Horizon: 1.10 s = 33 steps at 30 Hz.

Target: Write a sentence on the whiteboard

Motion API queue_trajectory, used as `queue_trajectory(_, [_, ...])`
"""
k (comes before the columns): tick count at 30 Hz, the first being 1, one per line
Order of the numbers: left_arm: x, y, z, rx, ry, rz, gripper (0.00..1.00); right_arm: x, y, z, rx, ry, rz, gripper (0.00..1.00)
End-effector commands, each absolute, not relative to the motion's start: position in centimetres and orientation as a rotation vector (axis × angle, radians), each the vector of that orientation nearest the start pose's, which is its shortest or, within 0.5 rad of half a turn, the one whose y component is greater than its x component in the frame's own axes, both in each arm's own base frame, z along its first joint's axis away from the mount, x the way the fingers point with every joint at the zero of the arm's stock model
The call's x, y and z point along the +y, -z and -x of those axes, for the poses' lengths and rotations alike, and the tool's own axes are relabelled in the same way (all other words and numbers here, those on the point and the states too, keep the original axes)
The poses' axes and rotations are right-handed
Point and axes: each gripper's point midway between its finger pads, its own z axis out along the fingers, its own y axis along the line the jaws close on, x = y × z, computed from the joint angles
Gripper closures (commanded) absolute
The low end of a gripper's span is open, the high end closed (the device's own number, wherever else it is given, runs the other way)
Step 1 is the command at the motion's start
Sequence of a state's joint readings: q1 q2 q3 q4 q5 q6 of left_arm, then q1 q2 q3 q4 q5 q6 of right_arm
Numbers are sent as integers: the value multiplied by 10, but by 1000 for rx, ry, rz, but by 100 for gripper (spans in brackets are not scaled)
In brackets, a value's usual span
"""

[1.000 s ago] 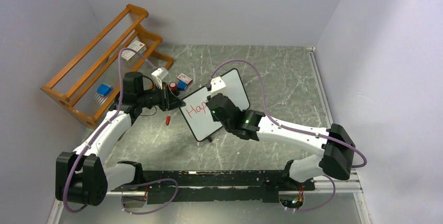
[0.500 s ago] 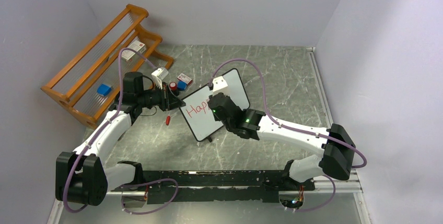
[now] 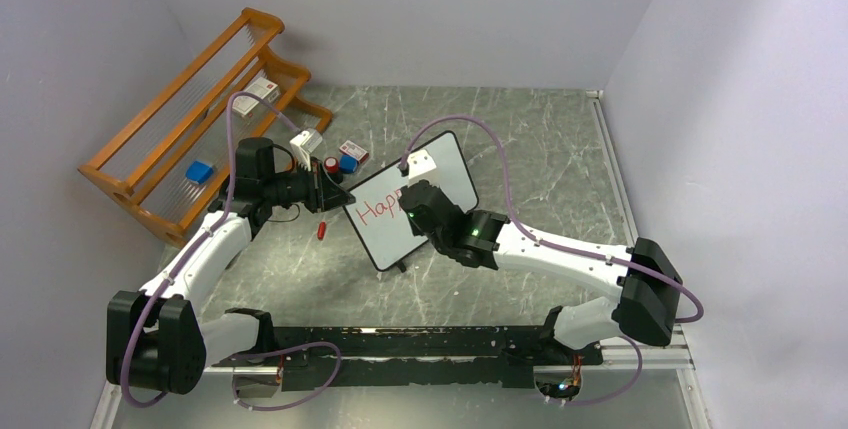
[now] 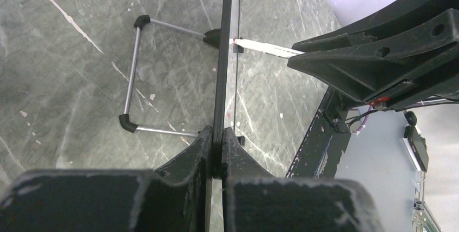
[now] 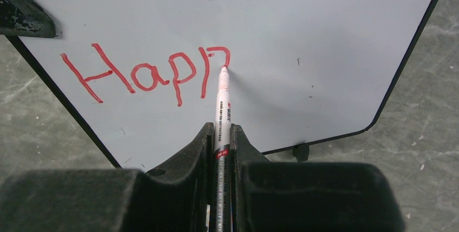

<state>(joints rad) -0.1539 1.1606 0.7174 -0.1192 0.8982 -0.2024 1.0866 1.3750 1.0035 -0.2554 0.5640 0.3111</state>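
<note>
The whiteboard stands tilted at mid-table, white with a thin black frame. My left gripper is shut on its left edge; the left wrist view shows the board edge-on pinched between the jaws. My right gripper is shut on a white marker whose red tip touches the board. The sentence reads "Happ" in red, with the last letter's loop unclosed at the tip. From above, the right gripper covers the end of the lettering.
An orange wooden rack stands at the back left with a blue box and a red-white box on it. Small boxes lie behind the board, a red cap beside it. A wire stand props the board.
The red lettering has grown from "Hap" to "Happ". My right gripper has shifted slightly down along the board with the marker. The left arm has not moved.
</note>
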Motion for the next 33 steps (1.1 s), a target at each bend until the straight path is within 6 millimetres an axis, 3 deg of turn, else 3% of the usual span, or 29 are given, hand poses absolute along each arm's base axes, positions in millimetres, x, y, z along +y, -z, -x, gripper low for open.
queue_trajectory(1, [-180, -158, -264, 2119, 1127, -461, 95, 306, -173, -244, 2044, -282, 518, 100])
queue_trajectory(23, [-180, -156, -264, 2126, 1123, -458, 95, 315, -195, -242, 1999, -342, 527, 100])
queue_trajectory(33, [-178, -156, -265, 2135, 1104, -458, 95, 289, -207, -252, 1963, -255, 468, 100])
